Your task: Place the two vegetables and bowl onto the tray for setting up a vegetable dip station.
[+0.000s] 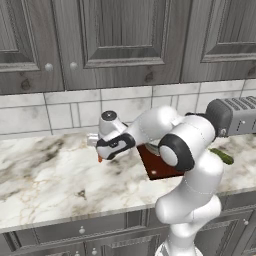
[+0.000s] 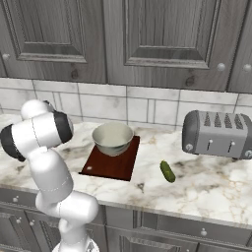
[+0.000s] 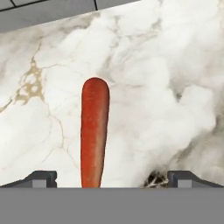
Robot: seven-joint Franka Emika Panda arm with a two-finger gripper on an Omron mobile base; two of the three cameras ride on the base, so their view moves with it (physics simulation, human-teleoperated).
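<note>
The orange-red carrot [image 3: 94,135] lies along the marble counter between my fingertips, nearer the left fingertip [image 3: 41,177]. My gripper [image 3: 114,179] is open, its tips wide apart and clear of the carrot. In the left base view the gripper [image 1: 100,151] hangs low over the counter, left of the dark reddish-brown tray [image 1: 156,168], with a bit of carrot [image 1: 100,159] showing under it. The pale bowl [image 2: 112,138] stands on the tray [image 2: 110,166], at its back half. The dark green cucumber [image 2: 167,171] lies on the counter right of the tray.
A grey toaster [image 2: 219,133] stands at the back right of the counter, beyond the cucumber. Tiled wall and dark cabinet doors rise behind. My own arm [image 1: 185,150] crosses in front of the tray in the left base view.
</note>
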